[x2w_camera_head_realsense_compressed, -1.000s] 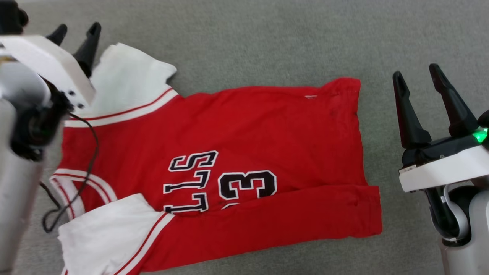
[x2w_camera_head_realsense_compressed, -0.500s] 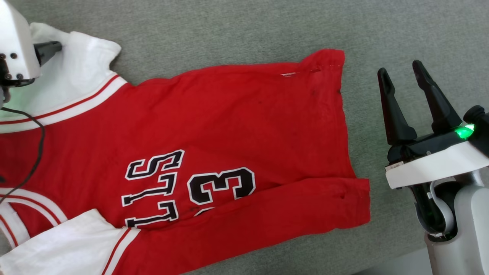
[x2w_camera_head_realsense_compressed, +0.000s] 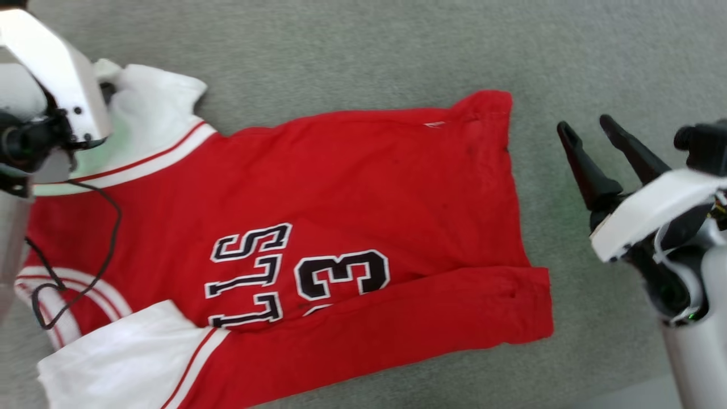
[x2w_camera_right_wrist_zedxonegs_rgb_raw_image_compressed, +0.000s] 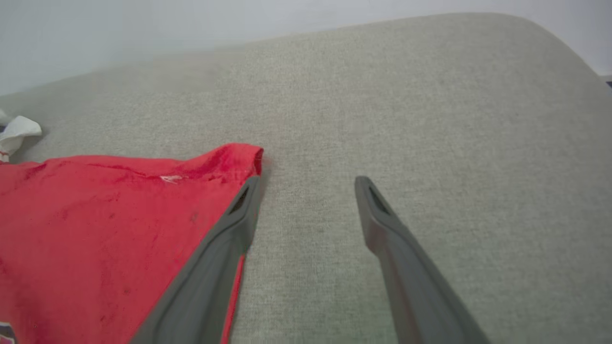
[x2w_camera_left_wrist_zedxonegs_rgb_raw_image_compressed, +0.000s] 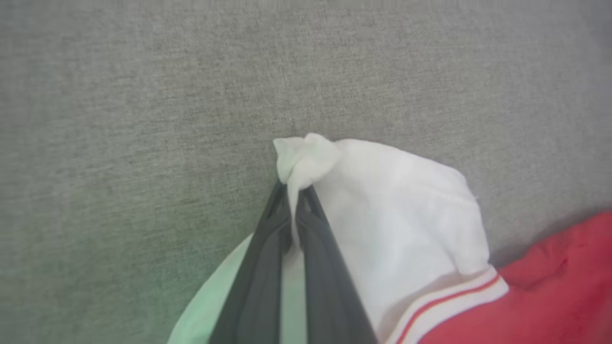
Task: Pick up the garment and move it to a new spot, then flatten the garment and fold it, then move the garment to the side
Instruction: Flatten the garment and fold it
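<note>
The garment (x2w_camera_head_realsense_compressed: 352,199), a red jersey with black white-outlined letters and a number facing up, lies spread on the grey surface, its near long edge folded over the lettering. My left gripper (x2w_camera_left_wrist_zedxonegs_rgb_raw_image_compressed: 294,188) is shut on the tip of the far white sleeve (x2w_camera_left_wrist_zedxonegs_rgb_raw_image_compressed: 392,200), and a bunch of white cloth pokes out past the fingertips. In the head view that sleeve (x2w_camera_head_realsense_compressed: 150,113) sits at the upper left, beside the left wrist housing. My right gripper (x2w_camera_head_realsense_compressed: 585,125) stands open just right of the hem, with nothing between its fingers. In the right wrist view its left finger (x2w_camera_right_wrist_zedxonegs_rgb_raw_image_compressed: 224,239) overlaps the hem's corner (x2w_camera_right_wrist_zedxonegs_rgb_raw_image_compressed: 239,157).
The grey fabric surface (x2w_camera_head_realsense_compressed: 369,51) stretches beyond and to the right of the jersey. A black cable (x2w_camera_head_realsense_compressed: 108,227) hangs from my left arm over the shoulder area. The second white sleeve (x2w_camera_head_realsense_compressed: 125,358) lies at the lower left. A pale wall (x2w_camera_right_wrist_zedxonegs_rgb_raw_image_compressed: 143,28) stands behind the surface.
My left gripper has shut on the tip of the far sleeve. The head camera has shifted. My right gripper has tilted and stays open.
</note>
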